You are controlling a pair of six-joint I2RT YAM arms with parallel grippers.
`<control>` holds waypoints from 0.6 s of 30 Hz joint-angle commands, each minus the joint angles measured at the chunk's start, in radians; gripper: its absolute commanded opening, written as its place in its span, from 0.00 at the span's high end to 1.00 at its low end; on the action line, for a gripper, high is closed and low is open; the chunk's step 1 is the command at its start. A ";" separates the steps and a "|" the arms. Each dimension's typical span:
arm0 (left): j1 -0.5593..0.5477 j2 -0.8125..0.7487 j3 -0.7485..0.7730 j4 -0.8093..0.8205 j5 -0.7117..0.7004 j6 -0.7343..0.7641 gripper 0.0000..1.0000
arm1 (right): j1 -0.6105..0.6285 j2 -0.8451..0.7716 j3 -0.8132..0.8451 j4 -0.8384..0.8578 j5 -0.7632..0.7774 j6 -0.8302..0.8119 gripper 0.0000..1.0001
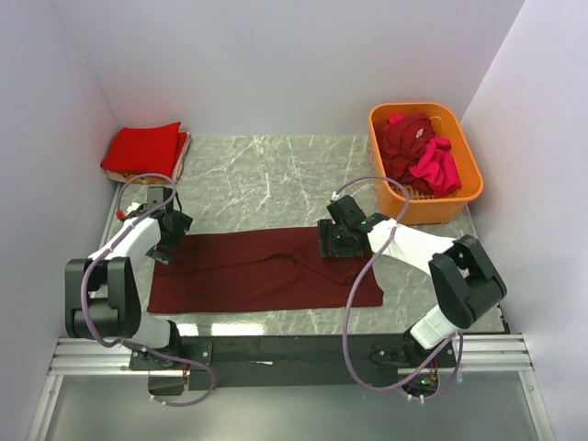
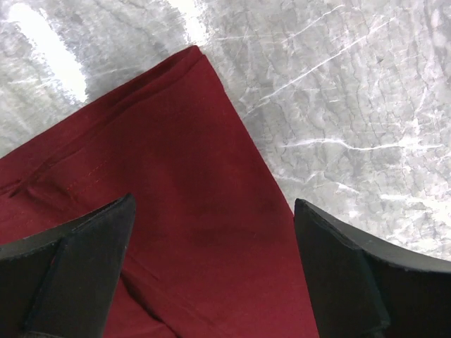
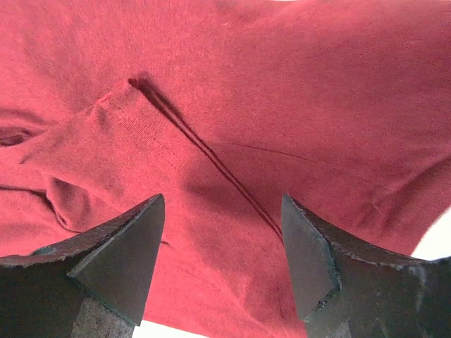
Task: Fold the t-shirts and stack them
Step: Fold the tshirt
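A dark maroon t-shirt (image 1: 266,271) lies flat on the marble table (image 1: 266,184), folded into a long strip. My left gripper (image 1: 168,237) hovers over its far left corner, open and holding nothing. In the left wrist view that corner (image 2: 169,183) sits between the spread fingers of the left gripper (image 2: 213,204). My right gripper (image 1: 338,241) is over the strip's far right part, also open. The right wrist view shows wrinkled maroon t-shirt cloth (image 3: 232,105) under the right gripper (image 3: 222,198), none of it pinched.
A folded bright red t-shirt (image 1: 145,150) rests at the back left corner. An orange basket (image 1: 432,209) at the back right holds a maroon t-shirt (image 1: 404,138) and a magenta-pink one (image 1: 439,170). White walls close in on three sides.
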 commanded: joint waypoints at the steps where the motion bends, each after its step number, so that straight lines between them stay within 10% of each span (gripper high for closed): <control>1: -0.003 0.012 0.004 0.038 0.001 0.029 0.00 | -0.002 0.026 0.026 0.053 -0.052 -0.027 0.26; 18: -0.002 0.044 0.022 0.000 -0.058 0.018 0.01 | 0.122 -0.142 -0.104 0.082 -0.418 -0.127 0.19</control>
